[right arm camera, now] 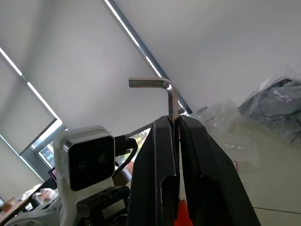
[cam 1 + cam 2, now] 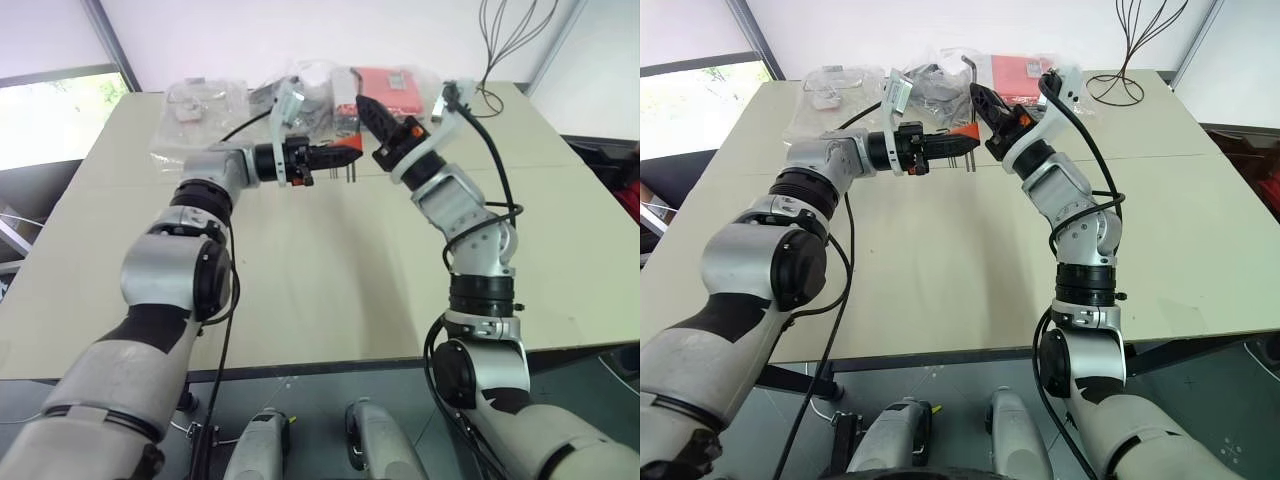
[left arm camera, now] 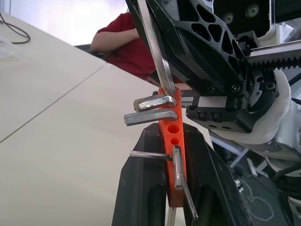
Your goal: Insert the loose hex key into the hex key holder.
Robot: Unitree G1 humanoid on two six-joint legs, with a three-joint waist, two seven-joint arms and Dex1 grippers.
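Counter (image 2: pixel 330 290), pale and wide, carries clear plastic bags (image 2: pixel 205 105) and a red packet (image 2: pixel 390 85) along its far edge, and both arms meet in the air above its far half. Left fingers (image 3: pixel 141 188) are pressed onto the orange hex key holder (image 3: pixel 171 136), held clear of the counter with several short keys sticking out of it. Right fingers (image 1: pixel 160 169) pinch the loose hex key (image 1: pixel 162 92) by its long leg, bent end free past the fingertips, its lower end at the top of the holder.
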